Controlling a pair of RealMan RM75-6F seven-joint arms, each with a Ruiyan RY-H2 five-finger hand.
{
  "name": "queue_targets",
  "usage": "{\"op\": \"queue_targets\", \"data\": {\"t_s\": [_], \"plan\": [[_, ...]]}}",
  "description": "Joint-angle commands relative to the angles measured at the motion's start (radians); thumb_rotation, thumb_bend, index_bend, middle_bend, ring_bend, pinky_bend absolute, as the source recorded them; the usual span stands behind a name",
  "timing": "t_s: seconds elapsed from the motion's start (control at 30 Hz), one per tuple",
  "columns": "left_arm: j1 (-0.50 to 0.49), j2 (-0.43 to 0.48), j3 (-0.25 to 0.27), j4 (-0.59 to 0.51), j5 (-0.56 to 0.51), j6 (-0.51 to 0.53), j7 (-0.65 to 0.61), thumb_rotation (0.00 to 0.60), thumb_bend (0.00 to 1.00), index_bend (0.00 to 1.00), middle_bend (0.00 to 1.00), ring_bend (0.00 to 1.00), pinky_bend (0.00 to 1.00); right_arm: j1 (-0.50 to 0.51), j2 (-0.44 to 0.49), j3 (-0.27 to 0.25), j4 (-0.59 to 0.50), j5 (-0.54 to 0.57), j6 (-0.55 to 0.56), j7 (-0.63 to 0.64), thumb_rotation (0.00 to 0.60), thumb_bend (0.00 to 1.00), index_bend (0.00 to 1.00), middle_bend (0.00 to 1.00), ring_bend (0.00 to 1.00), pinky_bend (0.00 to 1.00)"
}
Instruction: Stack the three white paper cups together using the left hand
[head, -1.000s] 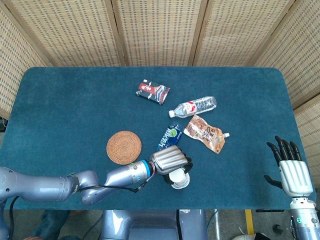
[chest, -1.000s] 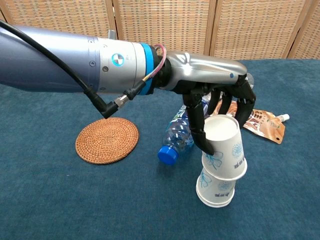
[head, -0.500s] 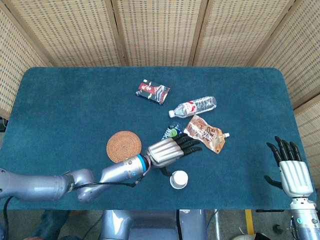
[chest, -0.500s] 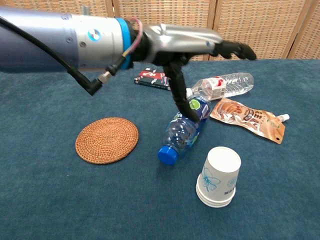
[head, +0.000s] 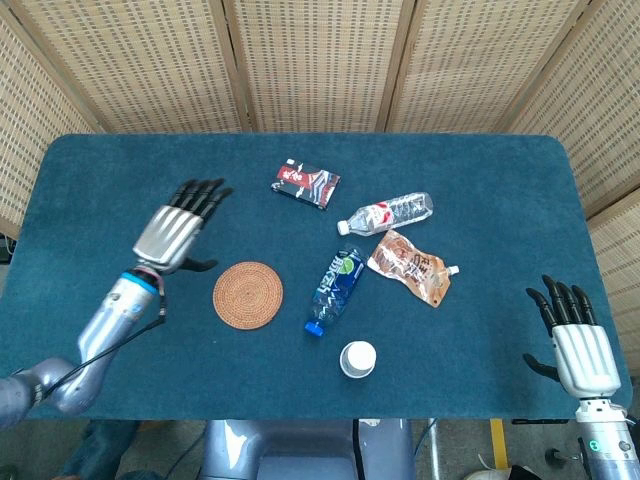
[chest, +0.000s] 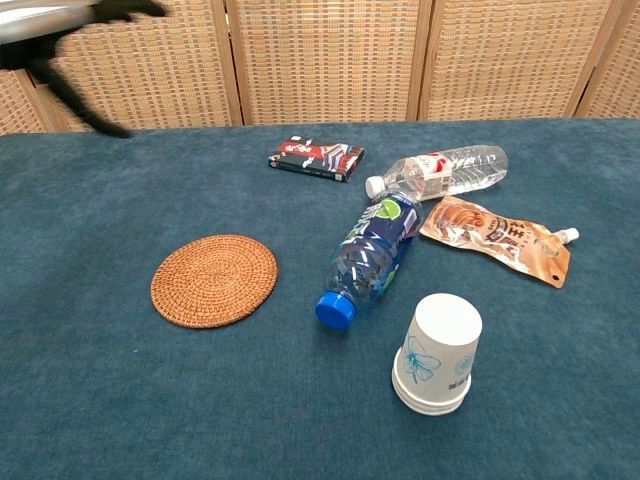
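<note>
A stack of white paper cups stands upside down near the table's front edge, nested one over another, with blue flower prints on the side. My left hand hovers far to the left of the stack, fingers spread and holding nothing; the chest view catches only a blurred bit of it at the top left. My right hand stays at the front right corner, fingers apart and empty.
A round woven coaster lies left of the cups. A blue-capped bottle, a clear bottle, a brown pouch and a dark packet lie behind the stack.
My left hand released the top cup onto the stack, then lifted away and swung far to the left, past the coaster. The stack stands alone. The right hand barely moved.
</note>
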Motion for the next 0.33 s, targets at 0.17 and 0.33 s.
{"op": "queue_targets", "data": {"t_s": [0.17,0.33], "plan": [[0.260,0.063,0.132,-0.041,0.019,0.210,-0.026,0.600,0.00,0.00,0.00,0.00,0.00,0.001,-0.006,-0.004,-0.001,-0.006,-0.001,-0.014,0.600,0.00,0.16,0.00,0.00,0.00],[0.338,0.083,0.162,-0.047,0.062,0.243,-0.083,0.600,0.00,0.00,0.00,0.00,0.00,0.002,-0.010,-0.008,-0.006,-0.019,0.001,-0.023,0.600,0.00,0.16,0.00,0.00,0.00]]}}
